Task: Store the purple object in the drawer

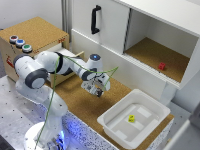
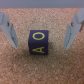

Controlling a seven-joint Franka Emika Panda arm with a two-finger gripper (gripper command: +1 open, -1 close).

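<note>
Exterior view shows the cork counter (image 1: pixel 75 102) carrying the cork-topped wooden box (image 1: pixel 35 37), whose drawer (image 1: pixel 67 62) stands pulled out behind the arm. Beside it sits a white tub (image 1: pixel 150 107) holding a small yellow object (image 1: pixel 131 118). Wrist view shows the jaws (image 2: pixel 42 31) spread open, the purple cube (image 2: pixel 39 42) resting on cork between them, touching neither finger.

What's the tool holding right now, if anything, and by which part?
Nothing. In the wrist view the tool is open, its fingers standing clear on either side of the purple block, which lies on the cork surface with a gap on both sides.
</note>
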